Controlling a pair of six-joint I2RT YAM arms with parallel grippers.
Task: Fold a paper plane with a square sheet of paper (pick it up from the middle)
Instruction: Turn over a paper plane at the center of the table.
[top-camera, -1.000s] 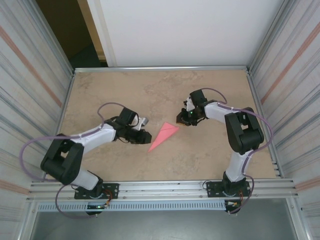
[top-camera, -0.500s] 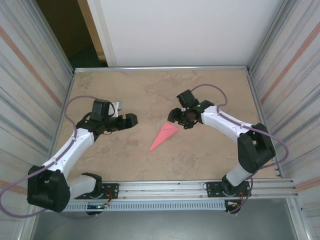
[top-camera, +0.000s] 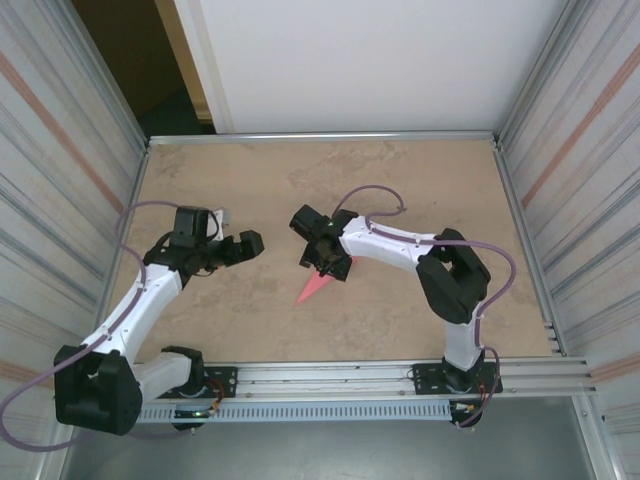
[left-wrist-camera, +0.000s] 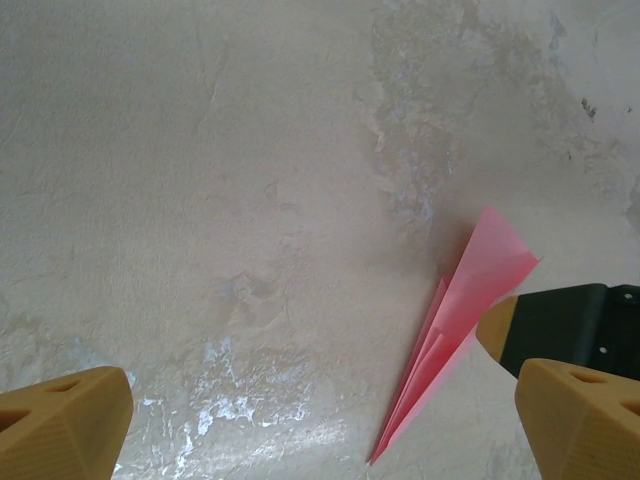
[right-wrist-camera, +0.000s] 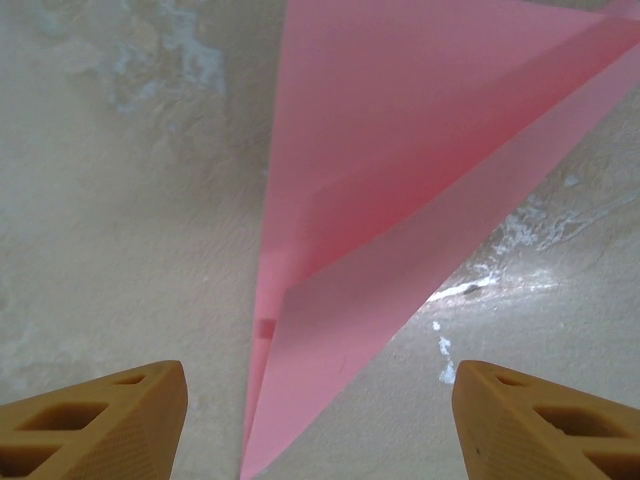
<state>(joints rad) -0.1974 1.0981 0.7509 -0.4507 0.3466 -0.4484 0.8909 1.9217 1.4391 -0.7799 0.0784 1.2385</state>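
Marbled table (top-camera: 400, 180), one paper plane (top-camera: 312, 290)

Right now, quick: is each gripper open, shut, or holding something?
Left gripper: open, holding nothing.
Right gripper: open, poised over the paper plane, not gripping it.

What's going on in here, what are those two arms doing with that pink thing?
Two robot arms are working on a pink paper plane, already folded into a narrow dart and lying on the table. The right arm's fingers are spread open on either side of it, not gripping it. The left arm's fingers are open too, off to the plane's left and holding nothing.
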